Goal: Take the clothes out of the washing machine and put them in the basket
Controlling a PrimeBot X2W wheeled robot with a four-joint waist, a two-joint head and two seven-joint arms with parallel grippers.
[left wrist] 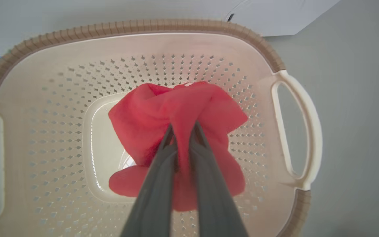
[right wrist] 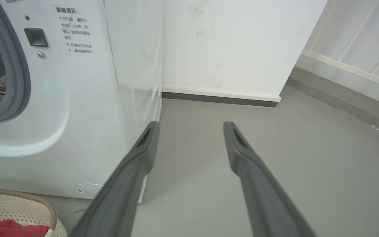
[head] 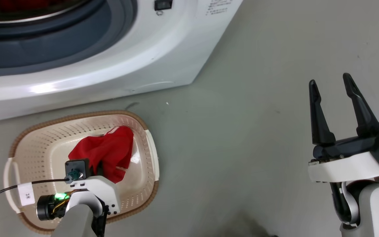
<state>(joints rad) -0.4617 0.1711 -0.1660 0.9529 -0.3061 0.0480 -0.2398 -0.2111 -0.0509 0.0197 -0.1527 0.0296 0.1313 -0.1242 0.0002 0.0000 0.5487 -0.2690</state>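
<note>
A bright red piece of the clothes [head: 105, 153] hangs bunched inside the cream basket [head: 41, 138], which sits on the floor in front of the washing machine [head: 87, 62]. My left gripper [left wrist: 183, 130] points down into the basket [left wrist: 61, 82] and is shut on the red cloth [left wrist: 143, 118], fabric pinched between its fingers. My right gripper [head: 331, 82] is open over bare floor to the right, nothing between its fingers. In the right wrist view the right gripper [right wrist: 191, 126] faces the machine's side [right wrist: 87, 108], with the basket rim [right wrist: 21, 196] and red cloth [right wrist: 8, 228] at the lower left.
The machine's grey porthole rim [head: 44, 36] is at the upper left. Grey floor [head: 258, 115] stretches right of the basket. A white wall with dark skirting [right wrist: 219, 98] stands behind the machine. A black cable with a white tag [head: 26, 194] runs from my left wrist.
</note>
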